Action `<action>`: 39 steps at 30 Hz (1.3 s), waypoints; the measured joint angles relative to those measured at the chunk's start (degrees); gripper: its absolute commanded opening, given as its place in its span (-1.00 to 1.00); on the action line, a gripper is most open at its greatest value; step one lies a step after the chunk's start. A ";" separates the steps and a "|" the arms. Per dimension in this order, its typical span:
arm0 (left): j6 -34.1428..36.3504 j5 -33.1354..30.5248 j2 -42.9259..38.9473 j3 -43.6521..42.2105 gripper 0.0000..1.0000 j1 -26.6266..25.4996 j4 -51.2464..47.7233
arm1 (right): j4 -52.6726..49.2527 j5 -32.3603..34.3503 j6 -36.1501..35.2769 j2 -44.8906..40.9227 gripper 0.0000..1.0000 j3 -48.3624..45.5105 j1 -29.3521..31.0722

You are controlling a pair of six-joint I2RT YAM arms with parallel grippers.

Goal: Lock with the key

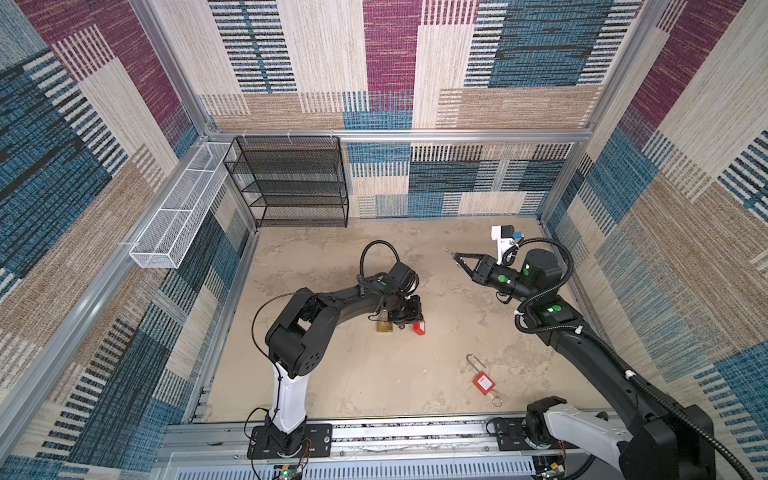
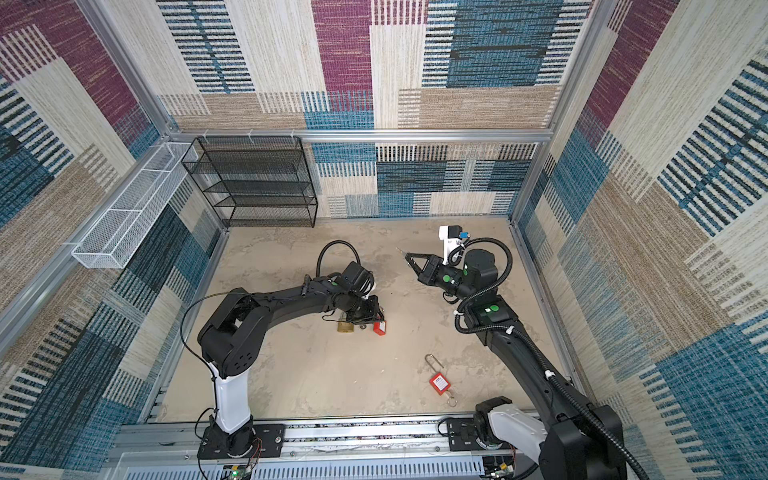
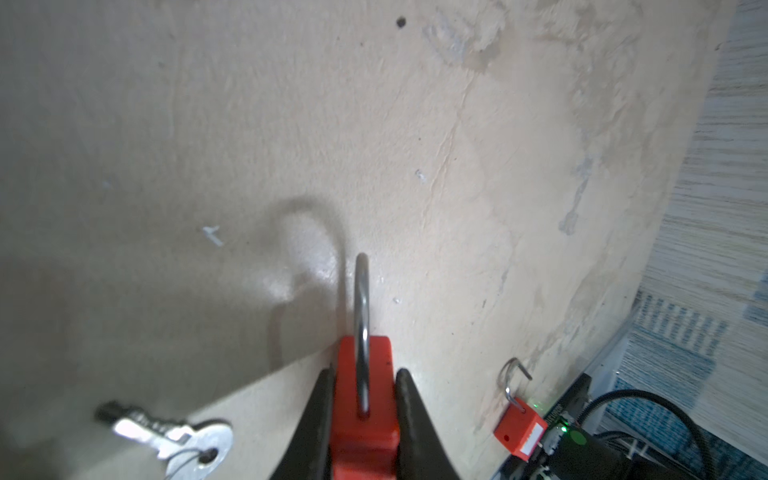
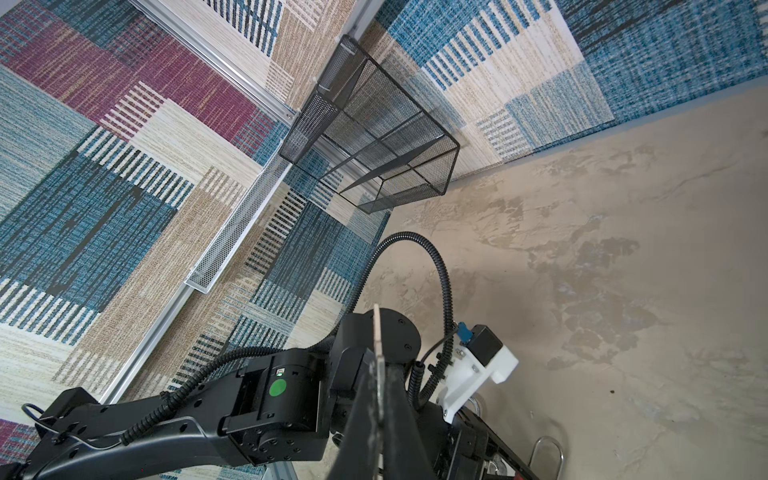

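Okay, lock-and-key step. My left gripper [image 3: 365, 376] is clamped on the two flat sides of the little red padlock [image 3: 362, 399], down near the middle of the table [image 1: 332, 374] and just beside a brass padlock [image 1: 384, 326]. My right gripper [image 4: 379, 365] is pinched tight on the key [image 4: 377, 332], up off the table toward the back right, well apart from the lock. My take on doing this cleanly is to squeeze the red body firmly, because it looks like smooth plastic and could pivot between the fingers. Next I'd tip it so the keyway end faces my right arm. I can't see the keyhole from any angle here, so I'd get eyes on it before bringing the key in. The blade should line up with the body's long axis and go in slowly and straight, not at a slant. The shackle [image 3: 362, 299] is edge-on to my wrist cam, so I can't tell if it's seated. On writing, the second red padlock [image 1: 482, 381] near the front has a white label [image 3: 533, 437], but the print is too small to read. The loose key [image 3: 183, 436] is blurry, and there are no brands I can make out anywhere.
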 measured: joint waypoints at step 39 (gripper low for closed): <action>-0.81 -6.80 -2.89 0.24 0.06 0.81 -2.08 | 0.02 -0.13 -0.20 0.09 -1.00 -0.63 -0.85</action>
